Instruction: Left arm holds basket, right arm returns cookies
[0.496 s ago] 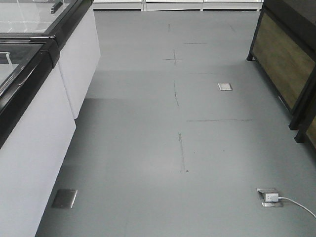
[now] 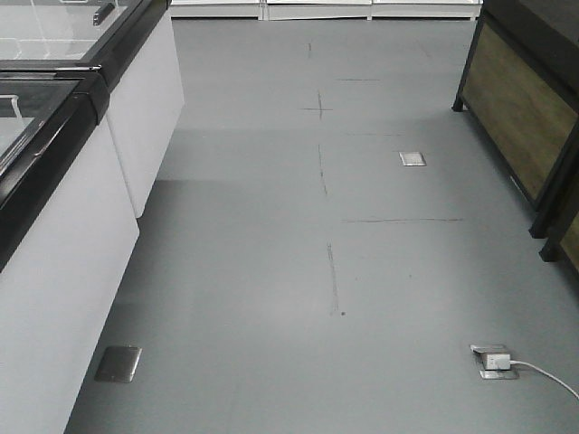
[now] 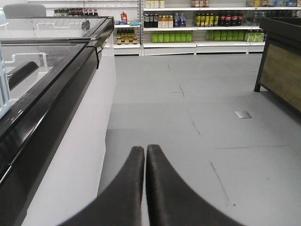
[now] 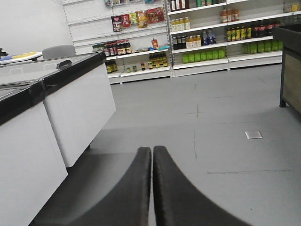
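Two black wedge grippers are pinched fully closed with nothing between their fingers. The left gripper (image 3: 145,149) hangs just right of the long white chest freezer (image 3: 70,160) with its black-framed glass lid. The right gripper (image 4: 152,150) also hangs to the freezer's right, over grey floor (image 2: 271,271). Above the freezer's lid, at the left wrist view's left border, shows a sliver of what seems to be the light blue slotted plastic basket (image 3: 3,84). Where the dark cookie carton is cannot be told. Beyond the freezer's far end stand white shelves of bottles (image 3: 188,21).
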You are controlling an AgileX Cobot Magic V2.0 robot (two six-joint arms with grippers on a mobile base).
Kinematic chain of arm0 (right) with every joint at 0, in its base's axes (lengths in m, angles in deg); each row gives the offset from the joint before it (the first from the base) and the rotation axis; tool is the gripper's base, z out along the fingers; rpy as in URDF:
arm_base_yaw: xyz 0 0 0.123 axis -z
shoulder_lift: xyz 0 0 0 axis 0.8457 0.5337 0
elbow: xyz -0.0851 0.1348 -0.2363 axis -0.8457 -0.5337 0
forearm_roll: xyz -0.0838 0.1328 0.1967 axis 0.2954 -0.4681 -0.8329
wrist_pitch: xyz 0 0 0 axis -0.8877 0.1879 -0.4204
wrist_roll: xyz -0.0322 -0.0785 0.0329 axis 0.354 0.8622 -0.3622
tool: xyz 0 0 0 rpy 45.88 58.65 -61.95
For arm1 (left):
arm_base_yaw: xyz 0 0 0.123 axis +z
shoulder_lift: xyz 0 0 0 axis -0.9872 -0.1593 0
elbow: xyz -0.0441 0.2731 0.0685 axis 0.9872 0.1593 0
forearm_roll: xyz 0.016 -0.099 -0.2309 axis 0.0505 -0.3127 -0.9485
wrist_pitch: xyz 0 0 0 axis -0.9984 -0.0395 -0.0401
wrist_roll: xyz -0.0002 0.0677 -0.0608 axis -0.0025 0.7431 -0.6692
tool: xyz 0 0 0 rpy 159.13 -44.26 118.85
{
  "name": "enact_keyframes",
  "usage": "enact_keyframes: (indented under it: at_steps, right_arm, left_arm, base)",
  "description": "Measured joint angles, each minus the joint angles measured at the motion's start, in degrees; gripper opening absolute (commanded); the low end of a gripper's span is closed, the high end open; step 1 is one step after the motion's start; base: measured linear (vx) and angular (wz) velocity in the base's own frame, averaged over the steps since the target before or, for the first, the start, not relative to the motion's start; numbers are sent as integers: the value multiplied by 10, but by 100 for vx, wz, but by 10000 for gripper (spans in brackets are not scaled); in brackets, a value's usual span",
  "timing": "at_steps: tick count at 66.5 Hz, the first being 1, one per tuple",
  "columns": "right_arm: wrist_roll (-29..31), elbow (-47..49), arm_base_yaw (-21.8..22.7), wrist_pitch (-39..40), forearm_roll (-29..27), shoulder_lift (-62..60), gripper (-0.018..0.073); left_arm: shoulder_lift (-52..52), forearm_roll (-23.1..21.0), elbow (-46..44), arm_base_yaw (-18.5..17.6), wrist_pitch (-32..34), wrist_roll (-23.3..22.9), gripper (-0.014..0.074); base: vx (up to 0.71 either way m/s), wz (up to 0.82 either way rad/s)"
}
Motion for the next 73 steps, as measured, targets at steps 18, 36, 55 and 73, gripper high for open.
enact_keyframes:
  at_steps: [18, 36, 55, 73]
  right_arm:
    - [0, 0, 0, 0, 0, 0, -8]
    - [0, 0, 0, 0, 0, 0, -8]
    - [0, 0, 0, 0, 0, 0, -8]
    - [0, 0, 0, 0, 0, 0, -8]
  left_arm:
    - [0, 0, 0, 0, 0, 0, -7]
    - [0, 0, 0, 0, 0, 0, -7]
    - [0, 0, 0, 0, 0, 0, -7]
    - [0, 0, 0, 0, 21, -9, -7]
  base:
    - [0, 0]
    - [0, 0]
    - [0, 0]
    - [0, 0]
